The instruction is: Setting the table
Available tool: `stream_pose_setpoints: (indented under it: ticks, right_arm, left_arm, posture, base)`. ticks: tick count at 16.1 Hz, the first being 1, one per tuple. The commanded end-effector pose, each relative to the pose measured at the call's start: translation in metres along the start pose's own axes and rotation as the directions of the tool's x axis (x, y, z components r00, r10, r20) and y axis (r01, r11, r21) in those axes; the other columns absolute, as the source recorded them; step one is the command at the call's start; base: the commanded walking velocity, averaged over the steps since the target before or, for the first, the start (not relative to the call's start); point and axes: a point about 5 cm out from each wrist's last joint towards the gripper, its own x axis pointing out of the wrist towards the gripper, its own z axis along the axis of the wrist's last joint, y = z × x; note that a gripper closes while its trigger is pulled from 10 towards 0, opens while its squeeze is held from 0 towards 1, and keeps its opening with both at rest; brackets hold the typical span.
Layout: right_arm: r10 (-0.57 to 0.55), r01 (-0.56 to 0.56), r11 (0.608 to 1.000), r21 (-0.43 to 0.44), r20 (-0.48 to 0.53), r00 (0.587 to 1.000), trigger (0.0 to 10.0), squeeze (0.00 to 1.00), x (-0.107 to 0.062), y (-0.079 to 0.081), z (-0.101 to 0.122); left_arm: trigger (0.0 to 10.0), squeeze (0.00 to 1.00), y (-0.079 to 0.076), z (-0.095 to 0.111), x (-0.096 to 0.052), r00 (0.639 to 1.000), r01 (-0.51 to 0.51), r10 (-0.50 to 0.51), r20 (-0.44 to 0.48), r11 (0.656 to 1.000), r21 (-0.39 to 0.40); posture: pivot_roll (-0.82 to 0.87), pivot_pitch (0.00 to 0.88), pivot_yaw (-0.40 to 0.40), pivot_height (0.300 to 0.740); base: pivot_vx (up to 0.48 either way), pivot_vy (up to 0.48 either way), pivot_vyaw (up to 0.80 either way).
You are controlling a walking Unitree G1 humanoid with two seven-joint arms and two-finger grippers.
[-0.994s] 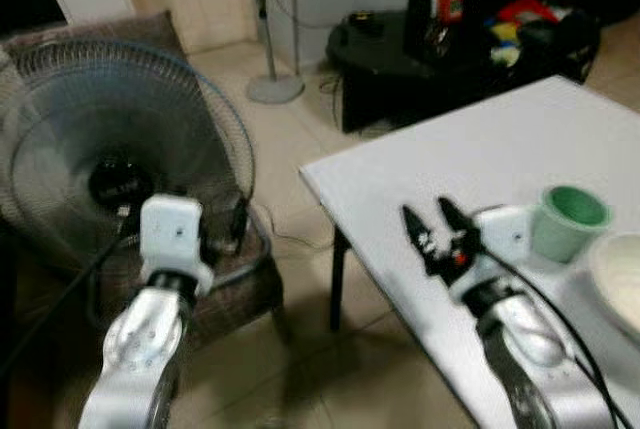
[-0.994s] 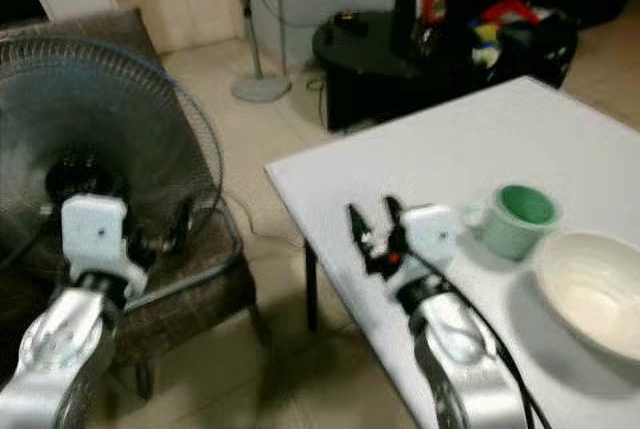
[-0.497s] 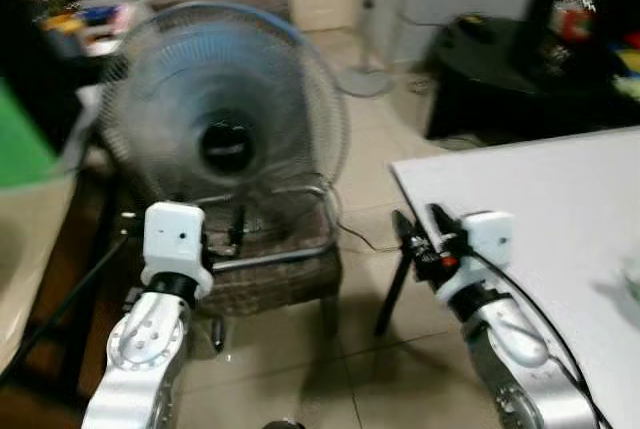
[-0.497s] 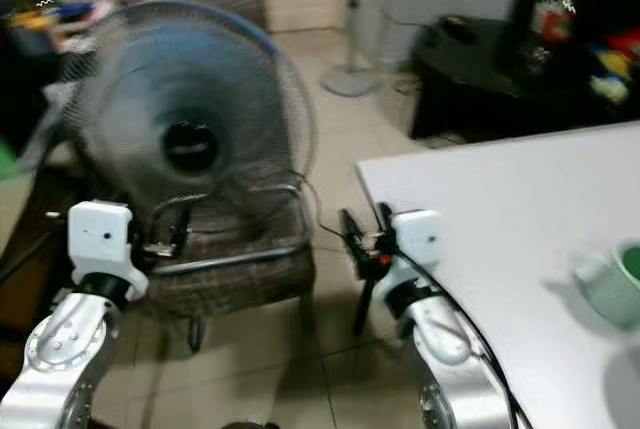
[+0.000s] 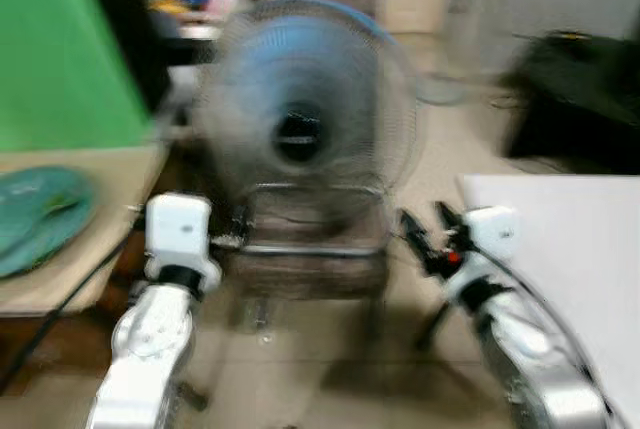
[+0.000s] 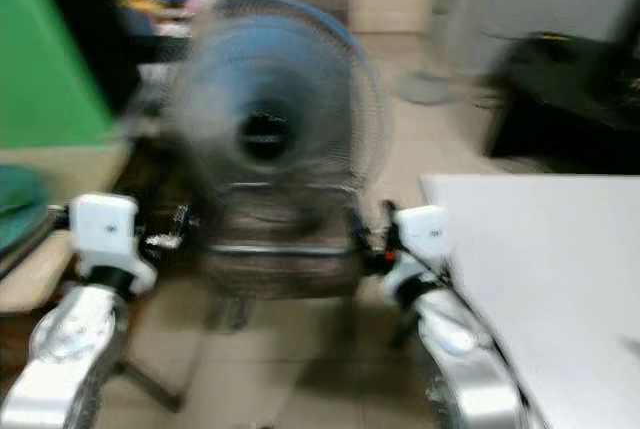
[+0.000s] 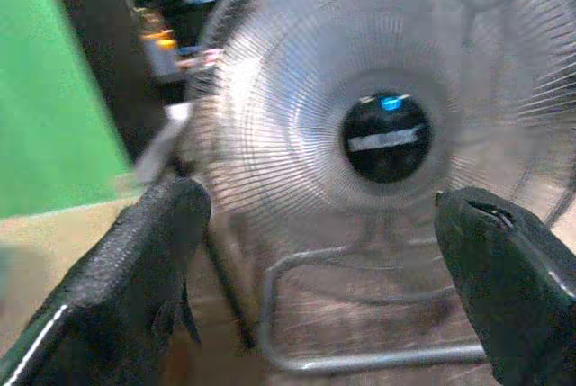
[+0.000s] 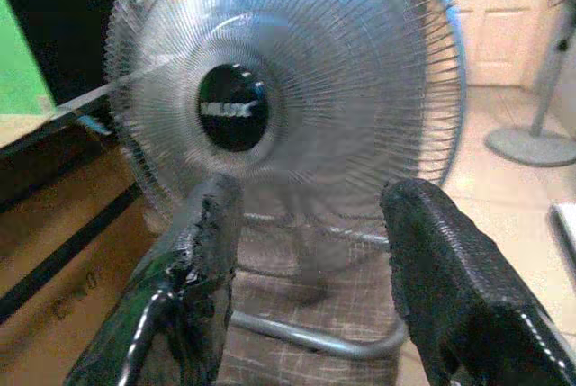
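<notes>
The left gripper (image 7: pixel 315 269) and the right gripper (image 8: pixel 306 260) are both wide open and hold nothing, with the fan (image 5: pixel 300 119) just ahead of them. The white table (image 6: pixel 540 259) is beside the right gripper, and a teal plate (image 5: pixel 40 214) lies on a counter (image 5: pixel 90 279) beside the left gripper

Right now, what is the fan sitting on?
The fan stands on the woven seat of a chair, held up by its bent metal tube base. What lies under the chair is blurred in the head views and cannot be made out.
</notes>
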Motion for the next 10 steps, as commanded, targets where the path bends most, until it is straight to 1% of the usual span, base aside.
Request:
stream_pose_setpoints:
  ticks: [1,5,9,10]
  right_arm:
    - [0.025,-0.025,1.0,0.016,0.008,1.0,10.0,0.0,0.0037,0.0073,0.0024]
    - [0.023,-0.023,1.0,0.016,0.01,1.0,10.0,0.0,0.007,0.0077,0.0036]
    - [0.015,-0.015,1.0,0.016,0.015,1.0,10.0,0.0,0.0064,0.0071,0.0043]
    - [-0.013,0.012,0.998,0.061,0.02,1.0,10.0,0.0,0.0067,0.0045,0.0041]
  left_arm:
    - [10.0,0.0,0.0073,0.0039,0.0006,1.0,-0.022,0.022,0.01,1.0,0.021]
    - [10.0,0.0,0.011,0.0045,0.0029,1.0,-0.019,0.019,0.008,0.999,0.044]
    - [10.0,0.0,0.0122,0.0046,0.0014,1.0,-0.021,0.021,0.004,0.999,0.043]
    - [10.0,0.0,0.0125,0.0052,0.0021,1.0,-0.02,0.02,0.005,0.999,0.045]
  posture:
    - [0.04,0.0,0.042,0.74]
    - [0.05,0.0,0.045,0.74]
    - [0.05,0.0,0.047,0.74]
    - [0.05,0.0,0.046,0.74]
  base:
    - [0.0,0.259,0.8]
    - [0.0,0.26,0.8]
    - [0.0,0.262,0.8]
    - [0.0,0.262,0.0]
